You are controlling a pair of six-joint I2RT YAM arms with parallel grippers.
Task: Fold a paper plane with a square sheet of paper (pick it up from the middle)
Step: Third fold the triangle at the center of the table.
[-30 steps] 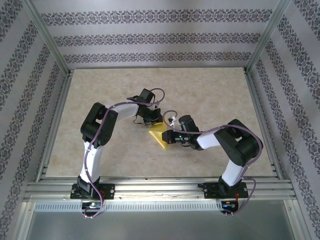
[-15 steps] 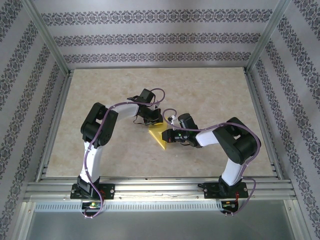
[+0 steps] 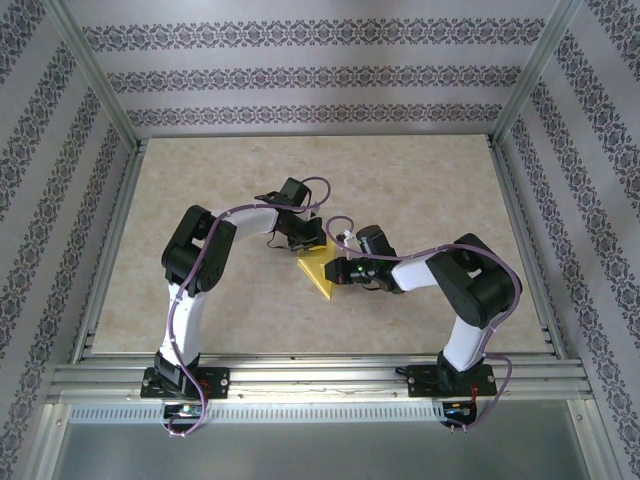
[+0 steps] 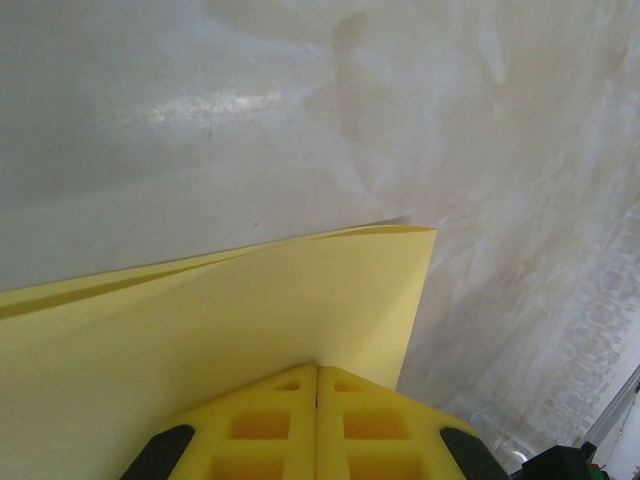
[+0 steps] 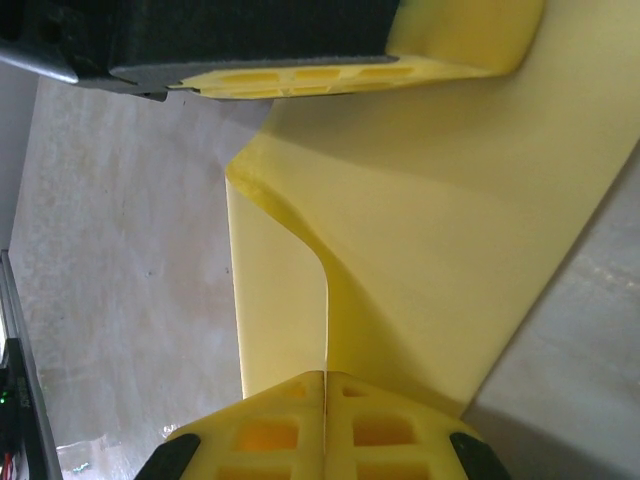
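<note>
Left arm: rose from the lower left of the top view, elbow bent at centre left, forearm reaching right toward mid-frame.
Left gripper: pads pressed flat together, pressing down on the square sheet of paper.
Right arm: rose from the lower right, elbow folded at right, forearm running left.
Right gripper: pads closed tight on the same sheet, just below and right of the left gripper.

Seen from above, the sheet of paper near the middle of the bench is partly covered by the left tool and right tool; its folds are too small to read. Both wrist views cut the sheet at the frame edges.
</note>
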